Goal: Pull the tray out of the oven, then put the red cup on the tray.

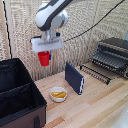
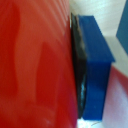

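Note:
My gripper (image 1: 45,56) hangs high over the table at the exterior view's left, shut on the red cup (image 1: 44,58), which dangles below the fingers. The wrist view is filled by the red cup (image 2: 35,65) pressed against a blue finger pad (image 2: 95,75). At the exterior view's right stands the oven (image 1: 114,54), door down, with the tray (image 1: 96,71) of dark wire bars pulled out in front of it. The cup is well to the left of the tray and above table height.
An upright dark blue slab (image 1: 74,77) stands mid-table between cup and tray. A white bowl (image 1: 58,94) with yellow food lies in front of it. A large black fabric case (image 1: 17,92) fills the exterior view's lower left. A slatted wall runs behind.

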